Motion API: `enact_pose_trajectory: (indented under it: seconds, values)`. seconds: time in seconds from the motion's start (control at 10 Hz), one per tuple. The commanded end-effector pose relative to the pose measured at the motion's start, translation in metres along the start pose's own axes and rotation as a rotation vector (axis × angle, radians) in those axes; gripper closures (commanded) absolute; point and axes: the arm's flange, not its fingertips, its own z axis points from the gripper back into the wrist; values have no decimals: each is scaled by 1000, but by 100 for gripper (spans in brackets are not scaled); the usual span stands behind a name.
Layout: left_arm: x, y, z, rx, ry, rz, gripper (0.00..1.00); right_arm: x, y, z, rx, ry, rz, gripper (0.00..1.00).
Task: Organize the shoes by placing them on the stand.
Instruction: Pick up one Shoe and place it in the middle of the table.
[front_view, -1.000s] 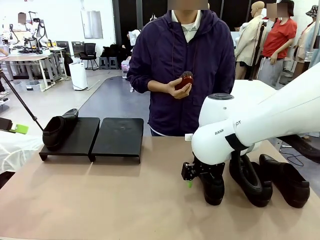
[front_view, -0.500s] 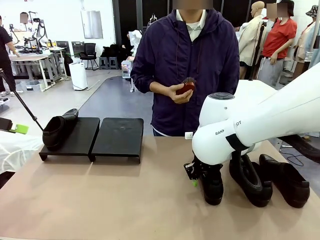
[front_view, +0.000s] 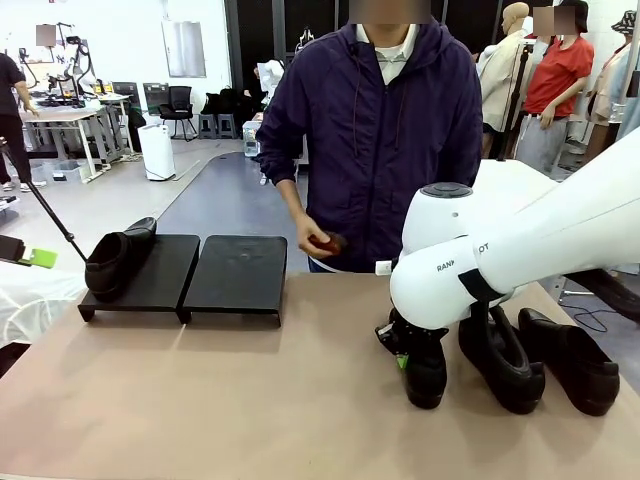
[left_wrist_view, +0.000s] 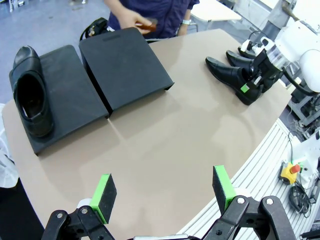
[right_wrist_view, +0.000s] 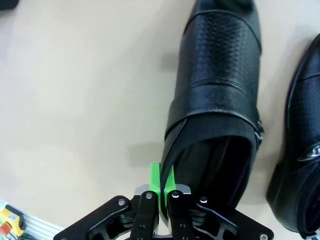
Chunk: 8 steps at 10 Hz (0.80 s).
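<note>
Three black shoes stand at the table's right; the leftmost shoe (front_view: 426, 368) (right_wrist_view: 220, 90) has my right gripper (front_view: 400, 352) (right_wrist_view: 162, 189) shut on the side edge of its opening. The other two shoes (front_view: 500, 362) (front_view: 572, 362) stand beside it, untouched. A further shoe (front_view: 115, 260) (left_wrist_view: 30, 95) rests on the left half of the black stand (front_view: 240, 275) (left_wrist_view: 125, 65), whose right half is bare. My left gripper (left_wrist_view: 162, 192) hangs open high above the table's near side, nothing between its green pads (left_wrist_view: 103, 190).
A person in a dark jacket stands at the far edge, a hand (front_view: 318, 240) holding a small reddish object low by the table. A yellow stop box (left_wrist_view: 290, 171) sits beyond the table's edge. Bare tan tabletop (front_view: 250, 390) lies between stand and shoes.
My right gripper's jaws have closed on the leftmost shoe's edge. The person's hand with the reddish object has dropped from chest height to the table's far edge.
</note>
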Motion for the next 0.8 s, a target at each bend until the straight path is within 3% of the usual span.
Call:
enact_pose_trajectory:
  seconds: [0.0, 0.2, 0.4, 0.7]
  values:
    - [-3, -1, 0, 1, 8, -5, 0, -6, -7, 34, -23, -39, -33, 100]
    - [-3, -1, 0, 1, 8, -5, 0, -20, -16, 109, -65, -49, -51, 100]
    - [-3, -1, 0, 1, 8, -5, 0, -52, -8, 178, -20, -49, -34, 100]
    - [-3, -1, 0, 1, 8, -5, 0, -104, 23, 229, 12, 30, 2, 100]
